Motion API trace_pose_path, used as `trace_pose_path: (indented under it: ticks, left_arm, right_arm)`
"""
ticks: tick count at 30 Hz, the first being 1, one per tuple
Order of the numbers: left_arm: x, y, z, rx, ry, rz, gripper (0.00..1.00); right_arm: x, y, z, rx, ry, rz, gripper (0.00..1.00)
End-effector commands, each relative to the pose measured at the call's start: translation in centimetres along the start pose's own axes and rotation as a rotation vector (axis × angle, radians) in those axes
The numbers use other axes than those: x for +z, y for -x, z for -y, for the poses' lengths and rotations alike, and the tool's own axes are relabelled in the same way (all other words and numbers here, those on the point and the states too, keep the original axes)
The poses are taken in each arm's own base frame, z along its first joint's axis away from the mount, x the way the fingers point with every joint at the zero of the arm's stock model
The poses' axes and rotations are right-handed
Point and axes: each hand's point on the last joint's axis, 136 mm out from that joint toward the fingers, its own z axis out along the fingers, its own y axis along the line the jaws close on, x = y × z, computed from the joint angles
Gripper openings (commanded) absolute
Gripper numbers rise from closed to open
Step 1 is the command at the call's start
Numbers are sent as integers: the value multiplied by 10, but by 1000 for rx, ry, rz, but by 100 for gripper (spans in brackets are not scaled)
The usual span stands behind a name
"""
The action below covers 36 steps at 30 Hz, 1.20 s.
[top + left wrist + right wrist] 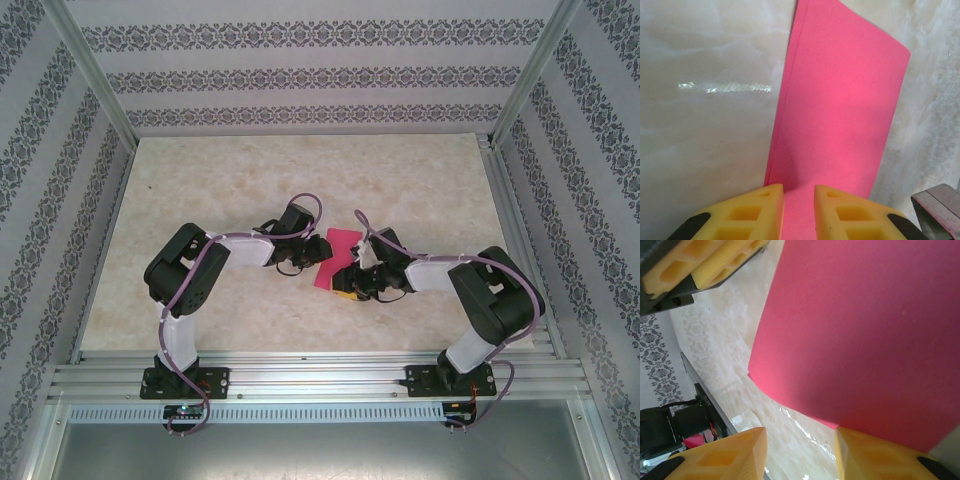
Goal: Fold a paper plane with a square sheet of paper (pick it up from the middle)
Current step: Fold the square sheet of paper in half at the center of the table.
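Left pincer (799, 190), jaws narrowly parted, should pin the seemingly half-folded square sheet of paper (835, 110) to the counter (705, 130) while the open right pincer (800, 435) lines up the next fold

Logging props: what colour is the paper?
The paper is plain magenta-pink, clearest in the left wrist view.

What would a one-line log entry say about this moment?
square sheet of paper: doubled over, on table | left gripper: narrowly open over its edge | right gripper: open at its edge
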Motion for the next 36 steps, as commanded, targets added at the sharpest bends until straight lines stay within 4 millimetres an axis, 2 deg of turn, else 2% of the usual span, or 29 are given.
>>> trace_pose_path:
  ticks: [1, 4, 6, 10, 12, 16, 19, 21, 24, 26, 30, 34, 36]
  left_arm:
    - [9, -18, -17, 6, 70, -54, 25]
    - [7, -16, -15, 10, 70, -47, 26]
    - [6, -16, -13, 11, 65, -45, 26]
    - [7, -15, -12, 13, 64, -45, 26]
    - [6, -15, -12, 14, 66, -46, 26]
    - [7, -15, -13, 15, 68, -47, 26]
    - [7, -15, -13, 18, 71, -47, 26]
    - [7, -16, -12, 20, 69, -50, 26]
    - [5, -14, -9, 29, 68, -48, 27]
    - [5, -13, -8, 32, 70, -48, 27]
    - [4, -12, -9, 37, 77, -44, 27]
    - [4, -13, -9, 36, 77, -46, 27]
    - [4, -12, -9, 37, 78, -44, 27]
  right_arm:
    - [-18, 8, -17, -27, -7, 44, 41]
    - [-40, 27, -25, -47, -33, 112, 41]
    - [-46, 38, -23, -57, -62, 143, 42]
    - [-38, 51, -16, -46, -91, 138, 41]
    - [-31, 49, -8, -31, -99, 114, 41]
    - [-19, 36, 23, 19, -169, 64, 40]
    - [-18, 28, 42, 39, -244, 28, 40]
    - [-20, 31, 39, 36, -251, 31, 40]
    - [-31, 42, 20, 2, -229, 71, 40]
    - [-41, 55, 5, -24, -206, 119, 40]
    - [-53, 81, -3, -24, -172, 189, 41]
    - [-40, 91, 4, -5, -155, 145, 40]
    - [-34, 86, 18, 19, -191, 109, 39]
